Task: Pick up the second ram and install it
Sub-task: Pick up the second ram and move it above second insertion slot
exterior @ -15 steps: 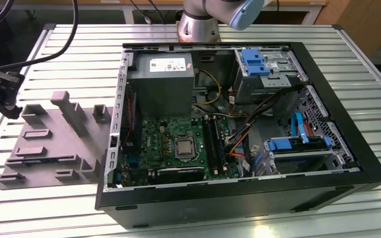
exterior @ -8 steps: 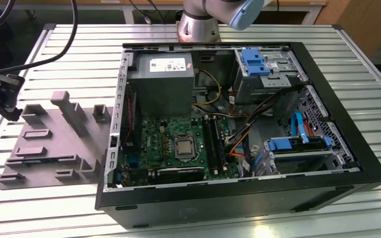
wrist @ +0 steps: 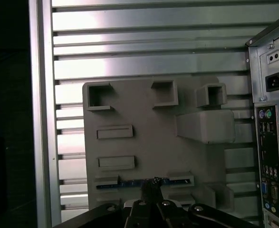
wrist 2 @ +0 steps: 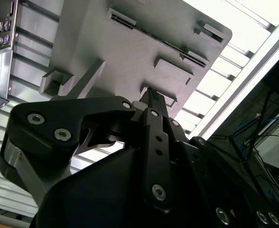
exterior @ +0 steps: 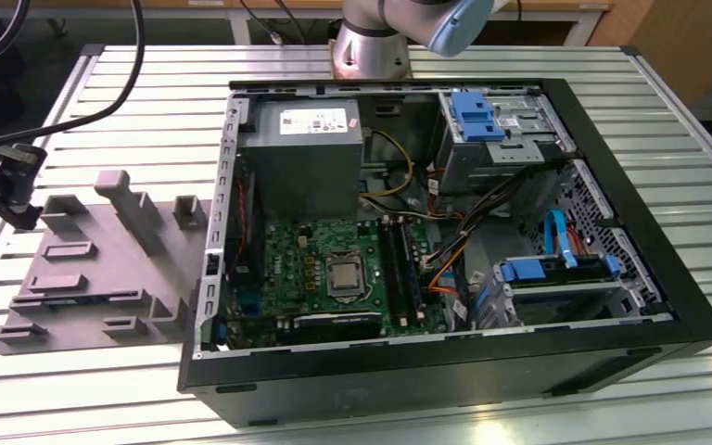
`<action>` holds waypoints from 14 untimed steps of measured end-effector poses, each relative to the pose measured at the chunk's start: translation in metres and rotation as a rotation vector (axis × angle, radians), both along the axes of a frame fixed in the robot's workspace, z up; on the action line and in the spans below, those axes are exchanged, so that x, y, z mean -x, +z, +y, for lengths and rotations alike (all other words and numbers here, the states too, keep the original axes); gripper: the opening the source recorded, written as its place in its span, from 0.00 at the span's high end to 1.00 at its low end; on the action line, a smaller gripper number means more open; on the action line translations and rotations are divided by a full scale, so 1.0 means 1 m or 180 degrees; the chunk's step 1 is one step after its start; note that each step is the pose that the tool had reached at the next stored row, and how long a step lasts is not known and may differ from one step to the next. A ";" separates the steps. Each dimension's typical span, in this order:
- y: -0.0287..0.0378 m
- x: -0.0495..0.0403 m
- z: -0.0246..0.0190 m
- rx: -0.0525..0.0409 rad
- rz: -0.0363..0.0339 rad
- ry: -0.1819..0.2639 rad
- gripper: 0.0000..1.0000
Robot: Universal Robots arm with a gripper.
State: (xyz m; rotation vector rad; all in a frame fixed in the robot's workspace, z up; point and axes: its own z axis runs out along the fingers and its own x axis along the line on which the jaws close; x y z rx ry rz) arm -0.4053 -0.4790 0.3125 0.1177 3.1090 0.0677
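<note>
One computer case, one grey tray, one ram stick on it, one claw

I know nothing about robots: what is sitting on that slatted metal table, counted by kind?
Open computer case: 1
Grey plastic tray: 1
Second ram stick, standing on edge in the tray: 1
Total: 3

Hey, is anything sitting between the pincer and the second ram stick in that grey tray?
Nothing visible does. In the first wrist view the black pincer hangs in the air, well clear of the long, thin dark memory stick, which is set in a slot of the grey plastic tray with raised blocks.
</note>
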 end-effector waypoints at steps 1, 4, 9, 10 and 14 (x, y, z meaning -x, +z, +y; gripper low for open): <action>0.0000 0.0000 0.0000 0.0000 0.0000 0.0000 0.89; 0.0000 0.0000 0.0000 0.0000 0.0000 0.0000 0.89; -0.0001 0.0000 0.0000 0.0000 0.0000 0.0003 0.89; -0.0001 0.0000 0.0000 0.0000 0.0000 0.0006 0.89; -0.0001 0.0000 0.0000 0.0000 0.0000 0.0040 0.89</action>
